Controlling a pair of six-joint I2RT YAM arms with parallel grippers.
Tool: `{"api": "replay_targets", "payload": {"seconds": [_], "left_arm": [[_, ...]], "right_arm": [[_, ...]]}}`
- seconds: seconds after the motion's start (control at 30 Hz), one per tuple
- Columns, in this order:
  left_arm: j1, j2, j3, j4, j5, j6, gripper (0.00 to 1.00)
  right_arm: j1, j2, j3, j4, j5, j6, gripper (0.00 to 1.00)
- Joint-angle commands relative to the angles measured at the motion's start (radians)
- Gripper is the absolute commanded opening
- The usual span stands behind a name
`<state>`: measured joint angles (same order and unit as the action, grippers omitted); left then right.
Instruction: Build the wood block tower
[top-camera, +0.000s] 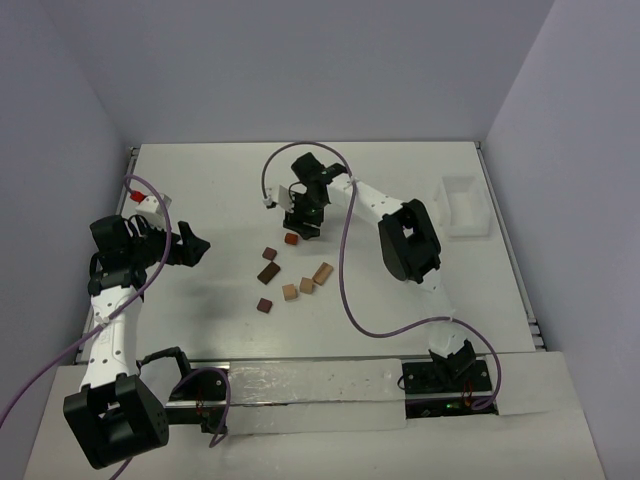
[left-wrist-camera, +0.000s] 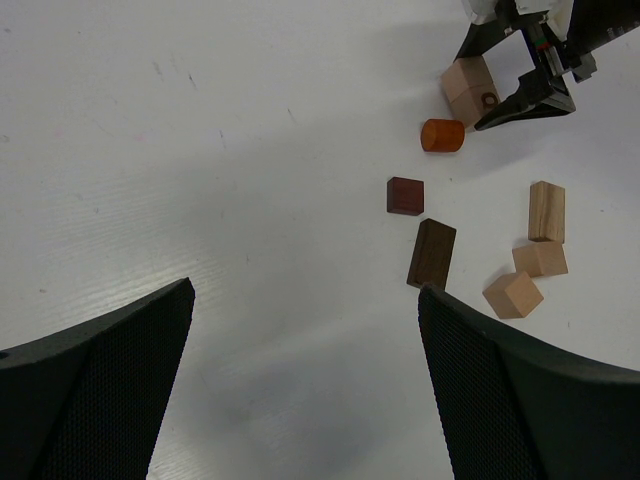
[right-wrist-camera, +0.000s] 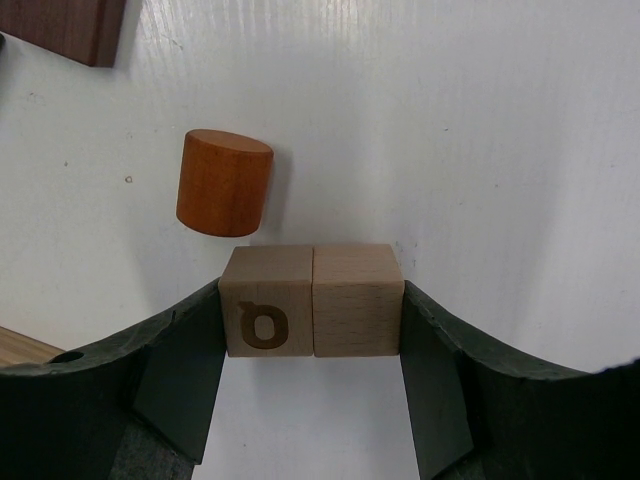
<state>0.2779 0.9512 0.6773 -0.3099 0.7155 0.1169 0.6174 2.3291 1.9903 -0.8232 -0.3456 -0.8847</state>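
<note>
Right jaws clamp two smooth tan cubes side by side.
Left jaws wide apart; a glossy orange cylinder lies just beside the cubes.

The tabletop is plain white. On it a pair of pale tan cubes show fine wood grain, one of them marked with a dark brown loop, and beside them lies an orange-brown cylinder. Scattered nearby are a dark reddish-brown cube, a chocolate-brown oblong block and three light tan blocks with faint grain. The arms are white with black joints and matte black jaws, trailing purple cables, and a whitish box stands by the tabletop's right edge.
</note>
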Motion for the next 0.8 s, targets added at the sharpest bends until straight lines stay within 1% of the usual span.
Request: {"api": "replay_targets", "payload": {"seconds": [0.0,0.17,0.37,0.47,0.57,0.77], "left_arm": [[0.007,-0.006,0.001,0.043,0.012,0.006,0.99],[0.009,-0.003,0.001,0.046,0.01,0.004,0.99],[0.007,-0.005,0.001,0.045,0.01,0.003,0.99],[0.007,-0.005,-0.001,0.046,0.009,0.004,0.99],[0.007,-0.004,0.0,0.046,0.008,0.004,0.99],[0.009,-0.006,-0.001,0.045,0.009,0.004,0.99]], "right_arm": [[0.005,0.0,0.009,-0.03,0.011,-0.019,0.48],[0.011,-0.017,-0.031,-0.022,0.02,-0.037,0.49],[0.018,-0.016,-0.041,-0.031,0.033,-0.052,0.5],[0.021,-0.018,-0.047,-0.036,0.034,-0.061,0.53],[0.022,-0.027,-0.067,-0.038,0.029,-0.086,0.59],[0.027,-0.043,-0.096,-0.032,0.03,-0.109,0.61]]}}
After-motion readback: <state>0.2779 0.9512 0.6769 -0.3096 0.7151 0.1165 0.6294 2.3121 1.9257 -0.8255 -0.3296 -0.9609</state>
